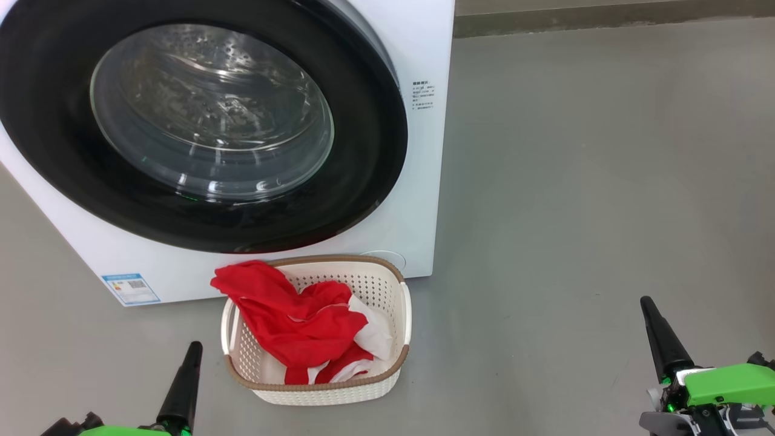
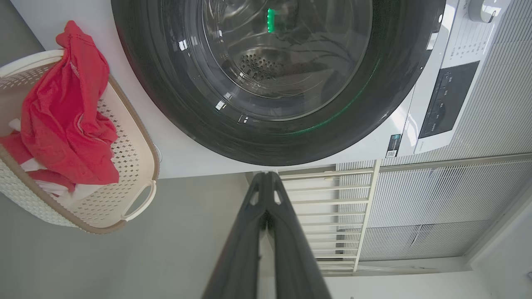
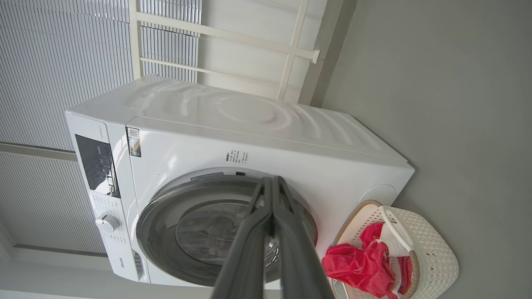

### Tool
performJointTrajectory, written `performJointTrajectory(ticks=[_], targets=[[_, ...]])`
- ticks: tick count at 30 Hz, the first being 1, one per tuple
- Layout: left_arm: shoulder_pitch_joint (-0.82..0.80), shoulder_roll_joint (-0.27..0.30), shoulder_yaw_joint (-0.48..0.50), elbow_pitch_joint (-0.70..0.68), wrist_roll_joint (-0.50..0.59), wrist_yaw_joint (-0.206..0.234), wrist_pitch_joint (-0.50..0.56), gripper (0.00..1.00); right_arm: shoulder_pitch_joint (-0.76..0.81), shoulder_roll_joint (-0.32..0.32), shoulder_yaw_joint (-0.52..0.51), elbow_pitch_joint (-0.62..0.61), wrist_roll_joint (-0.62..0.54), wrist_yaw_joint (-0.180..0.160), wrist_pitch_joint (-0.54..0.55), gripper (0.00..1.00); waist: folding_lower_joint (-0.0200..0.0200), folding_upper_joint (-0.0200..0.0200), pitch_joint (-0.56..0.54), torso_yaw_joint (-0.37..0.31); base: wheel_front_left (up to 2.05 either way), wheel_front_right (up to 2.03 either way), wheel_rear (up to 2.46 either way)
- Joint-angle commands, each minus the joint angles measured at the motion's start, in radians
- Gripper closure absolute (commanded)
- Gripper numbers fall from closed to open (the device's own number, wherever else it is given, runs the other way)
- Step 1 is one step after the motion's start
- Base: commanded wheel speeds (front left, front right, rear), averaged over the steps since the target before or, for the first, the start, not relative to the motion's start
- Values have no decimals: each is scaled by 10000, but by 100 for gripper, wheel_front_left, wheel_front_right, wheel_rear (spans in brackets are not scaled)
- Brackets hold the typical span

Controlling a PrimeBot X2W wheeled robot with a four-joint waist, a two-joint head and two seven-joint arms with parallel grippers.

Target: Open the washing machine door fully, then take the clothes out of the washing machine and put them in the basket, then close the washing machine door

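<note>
The door (image 1: 363,151) sits flush on the washing machine (image 1: 424,36); the clothes (image 1: 290,321) lie in the basket (image 1: 327,393). Left pincer (image 1: 192,354) and right pincer (image 1: 649,309) are clenched, empty; the door lies ahead, nearer the left.

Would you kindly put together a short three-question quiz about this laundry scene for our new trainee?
1. True or false: the washing machine door stands open.
2. Where are the clothes? A in the drum; B in the basket; C on the floor.
3. What do the left gripper and right gripper hold?
Key: 1 false; 2 B; 3 nothing, both are shut and empty.
</note>
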Motion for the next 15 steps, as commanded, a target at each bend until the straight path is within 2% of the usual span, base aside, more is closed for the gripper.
performJointTrajectory(ticks=[1, 8, 15], targets=[[-500, 100, 376, -207, -378, -66, 140, 100, -605, -177, 263, -318, 390, 3, 150, 100, 0, 0, -7, -19, 0, 0, 0], [-581, 84, 453, -202, -989, -69, 312, 100, -739, -187, 293, -330, 995, 2, 321, 100, 0, 0, -21, -63, 0, 0, 0], [-582, 74, 467, -202, -978, -69, 323, 100, -739, -187, 294, -330, 996, 2, 321, 100, 0, 0, -21, -63, 0, 0, 0]])
